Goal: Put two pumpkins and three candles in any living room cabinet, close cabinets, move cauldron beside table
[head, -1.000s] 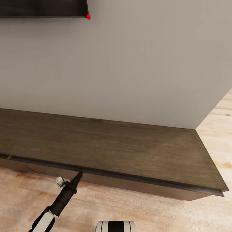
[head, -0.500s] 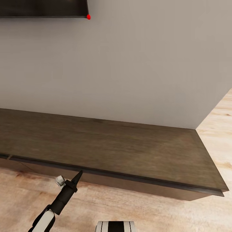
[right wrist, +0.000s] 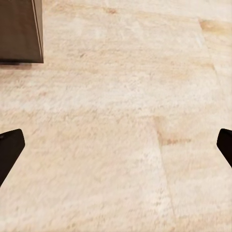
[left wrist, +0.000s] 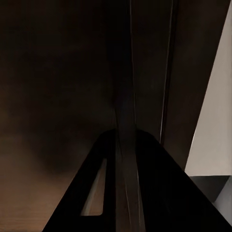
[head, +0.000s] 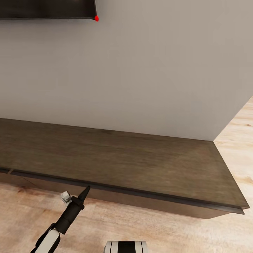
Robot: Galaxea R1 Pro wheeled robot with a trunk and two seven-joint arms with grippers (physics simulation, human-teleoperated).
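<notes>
- Nearest, at the bottom edge of the head view, the robot's white and black base [head: 126, 247] is cut off by the frame.
- The left gripper [head: 85, 192] reaches up from the lower left on a black forearm. Its fingers look like a dark point at the front edge of the cabinet [head: 140, 165].
- In the left wrist view the left gripper's fingers [left wrist: 126, 193] are slightly apart with a strip of the cabinet front's edge visible between them. The scene there is very dark, so contact with the cabinet front cannot be judged.
- In the right wrist view the right gripper [right wrist: 116, 145] is spread wide. Only its two black fingertips [right wrist: 9, 147] show, at opposite edges, above pale wood floor [right wrist: 116, 96], holding nothing.
- The cabinet is long, low and dark brown, its fronts appear closed, and its left end runs out of frame.
- Behind it stands a plain grey wall [head: 147, 70].
- A dark panel [head: 45, 8] with a red dot at its corner is cut off at the top left.
</notes>
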